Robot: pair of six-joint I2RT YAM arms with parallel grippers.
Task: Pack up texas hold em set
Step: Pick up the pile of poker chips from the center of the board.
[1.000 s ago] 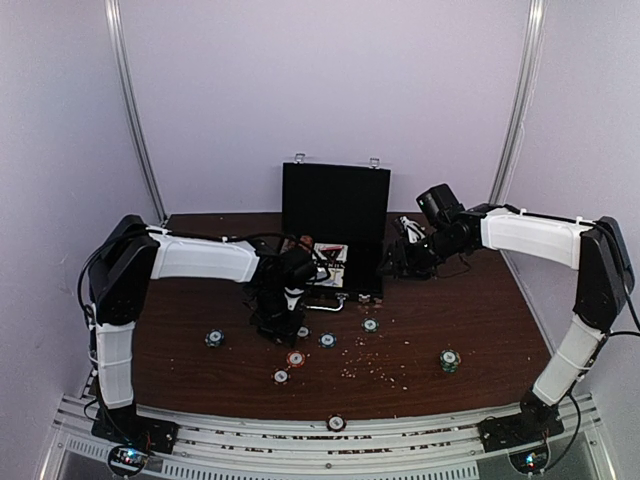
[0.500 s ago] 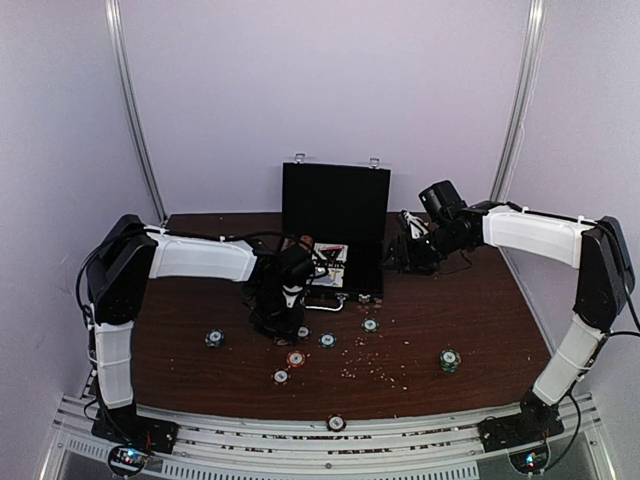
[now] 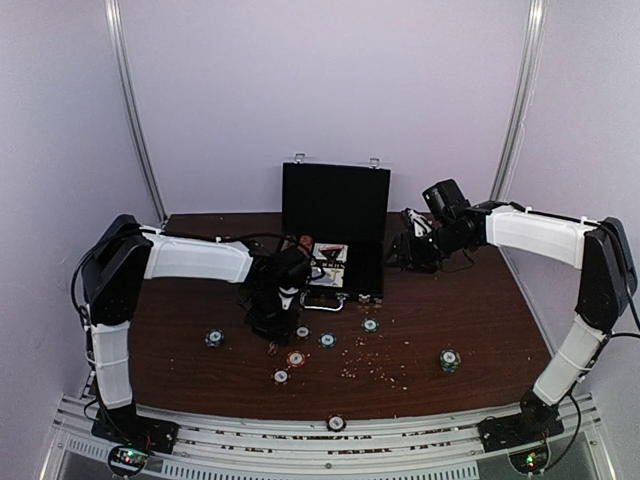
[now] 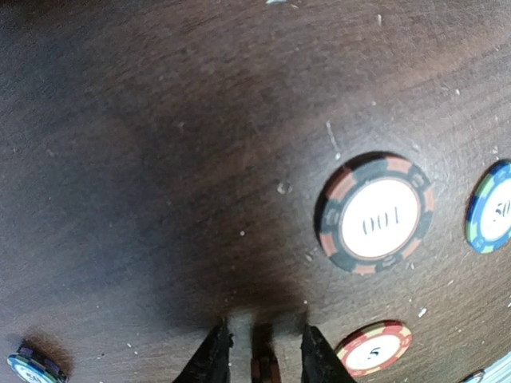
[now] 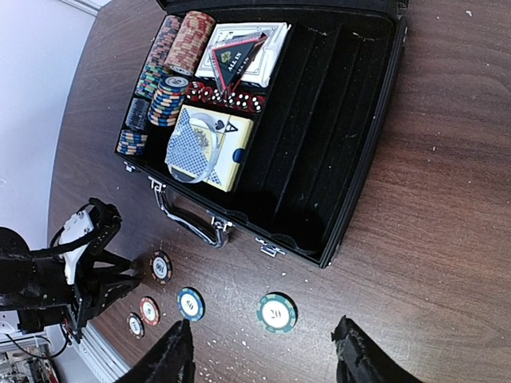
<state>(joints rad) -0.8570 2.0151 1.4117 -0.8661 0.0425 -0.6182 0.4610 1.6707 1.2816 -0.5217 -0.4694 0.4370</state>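
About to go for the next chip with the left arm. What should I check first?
1. Case open: ok.
2. Room left in case: ok, its right half is bare.
3. Left gripper empty: cannot tell; something small and reddish sits between its jaws.
4. 100 chip flat, apart from neighbours: ok.
5. Right gripper open and empty: ok.
6. Loose chips all packed: not ok; several lie outside the case.

Soft, even light filled the overhead view, which was a little grainy. On the left wrist camera a broad dark shadow lay on the table (image 4: 120, 159) just ahead of the left fingers (image 4: 214, 359), themselves dim and blurred. The right fingers (image 5: 177, 359) showed as soft black silhouettes against a bright, sharp scene.
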